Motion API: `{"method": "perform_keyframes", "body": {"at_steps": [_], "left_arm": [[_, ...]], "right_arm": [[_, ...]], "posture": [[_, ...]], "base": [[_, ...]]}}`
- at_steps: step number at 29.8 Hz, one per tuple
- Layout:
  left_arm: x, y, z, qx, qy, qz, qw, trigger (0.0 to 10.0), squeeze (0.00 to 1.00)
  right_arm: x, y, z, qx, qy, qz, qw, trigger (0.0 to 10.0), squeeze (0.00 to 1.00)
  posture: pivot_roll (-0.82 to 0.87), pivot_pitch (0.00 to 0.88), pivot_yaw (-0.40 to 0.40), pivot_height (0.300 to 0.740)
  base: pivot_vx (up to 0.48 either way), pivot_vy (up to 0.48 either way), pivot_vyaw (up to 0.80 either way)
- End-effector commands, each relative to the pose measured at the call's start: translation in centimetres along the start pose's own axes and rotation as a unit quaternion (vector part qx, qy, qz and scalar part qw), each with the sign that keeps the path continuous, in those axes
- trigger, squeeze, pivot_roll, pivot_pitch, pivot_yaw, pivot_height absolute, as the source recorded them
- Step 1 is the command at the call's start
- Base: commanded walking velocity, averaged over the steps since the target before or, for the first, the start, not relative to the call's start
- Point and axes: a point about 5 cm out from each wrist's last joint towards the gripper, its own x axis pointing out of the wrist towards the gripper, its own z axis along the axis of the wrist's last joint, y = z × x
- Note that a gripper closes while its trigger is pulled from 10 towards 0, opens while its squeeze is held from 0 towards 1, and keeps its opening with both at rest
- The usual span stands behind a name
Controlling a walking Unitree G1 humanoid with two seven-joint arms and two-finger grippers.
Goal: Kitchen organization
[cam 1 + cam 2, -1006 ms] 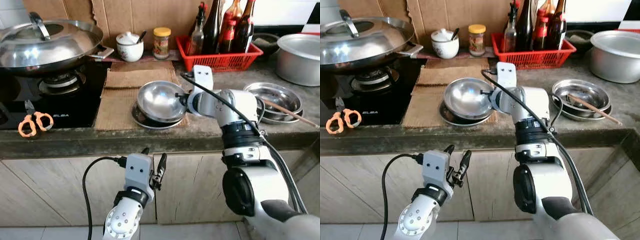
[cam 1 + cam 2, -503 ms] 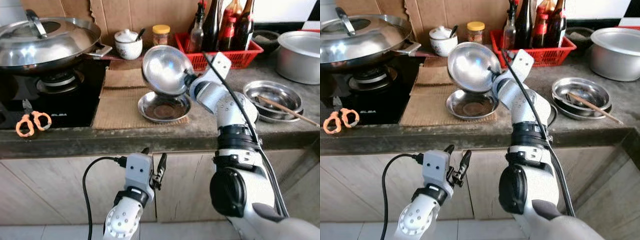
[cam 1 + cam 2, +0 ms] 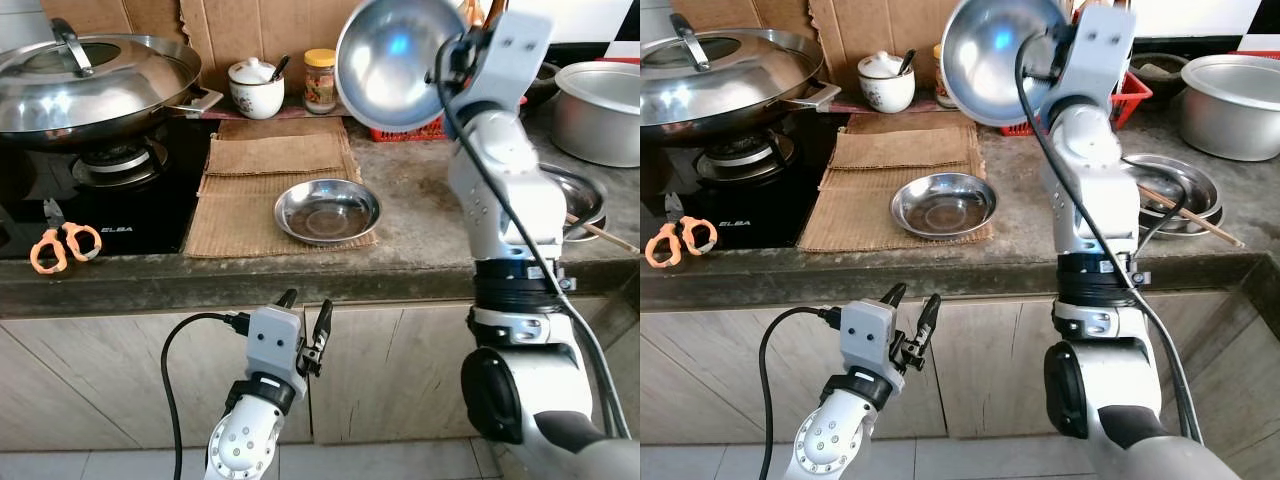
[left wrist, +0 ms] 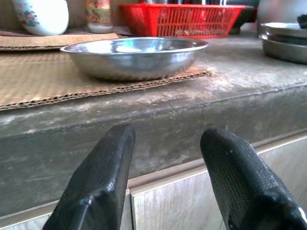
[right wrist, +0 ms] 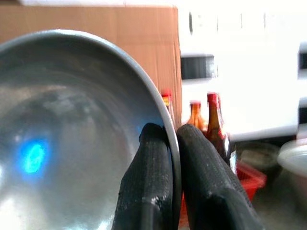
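Grey stone worktop (image 3: 420, 235), right tool (image 5: 173, 158) pinching rim of raised round steel bowl (image 3: 395, 62), wrist view confirming grip, left tool (image 3: 305, 318) open, empty, below worktop edge.

"ELBA" in white on the black stove (image 3: 120, 229) front

1. Right arm raised high over the counter; right gripper (image 5: 171, 184) pinches the rim of the steel bowl (image 3: 395, 60).
2. Left arm low before the cabinet front; left gripper (image 4: 165, 179) pointing level toward the counter, fingers parted.
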Motion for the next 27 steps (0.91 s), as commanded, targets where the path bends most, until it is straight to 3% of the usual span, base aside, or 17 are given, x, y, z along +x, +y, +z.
{"method": "perform_keyframes", "body": {"at_steps": [1, 2, 8, 12, 15, 21, 24, 27], "left_arm": [[0.0, 0.1, -0.2, 0.001, 0.015, 0.0, 1.0, 10.0, 0.0], [0.1, 0.1, -0.2, -0.002, 0.012, -0.002, 1.0, 10.0, 0.0], [0.1, 0.2, -0.1, -0.002, 0.008, -0.002, 1.0, 10.0, 0.0], [0.0, 0.3, 0.0, -0.002, 0.006, -0.002, 1.0, 10.0, 0.0], [-0.2, 0.3, -0.2, -0.001, 0.009, -0.002, 1.0, 10.0, 0.0], [-0.2, 0.3, 0.1, 0.003, 0.004, -0.005, 1.0, 10.0, 0.0], [-0.2, 0.4, 0.3, 0.001, 0.0, -0.005, 1.0, 10.0, 0.0], [-0.3, 0.4, 0.4, -0.001, -0.002, -0.008, 1.0, 10.0, 0.0]], "right_arm": [[-2.0, 0.2, -2.0, -0.02, 0.007, 0.018, 1.0, 0.0, 0.0], [-3.5, -0.4, -2.7, -0.049, 0.006, 0.031, 0.998, 0.0, 0.0], [-5.5, -0.9, -3.7, -0.076, 0.013, 0.07, 0.995, 0.0, 0.0], [-6.4, -1.5, -3.7, -0.081, 0.005, 0.072, 0.994, 0.0, 0.0], [-6.6, -2.0, -4.0, -0.057, 0.017, 0.054, 0.997, 0.0, 0.0], [-6.8, -1.9, -3.5, -0.076, -0.002, 0.055, 0.996, 0.0, 0.0], [-8.0, -1.8, -3.6, -0.107, -0.011, 0.081, 0.991, 0.0, 0.0], [-9.5, -2.1, -4.3, -0.102, 0.004, 0.092, 0.991, 0.0, 0.0]], "posture": [[0.08, 0.061, -0.023, 0.74], [0.08, 0.059, -0.022, 0.74], [0.08, 0.055, -0.017, 0.74], [0.08, 0.053, -0.015, 0.74], [0.07, 0.049, -0.011, 0.74], [0.08, 0.048, -0.012, 0.74], [0.08, 0.051, -0.009, 0.74], [0.07, 0.058, -0.005, 0.74]], "base": [[0.0, 0.0, 0.0], [0.0, 0.0, 0.0], [0.0, 0.0, 0.0], [0.0, 0.0, 0.0], [0.0, 0.0, 0.0], [0.0, 0.0, 0.0], [0.0, 0.0, 0.0], [0.0, 0.0, 0.0]]}}
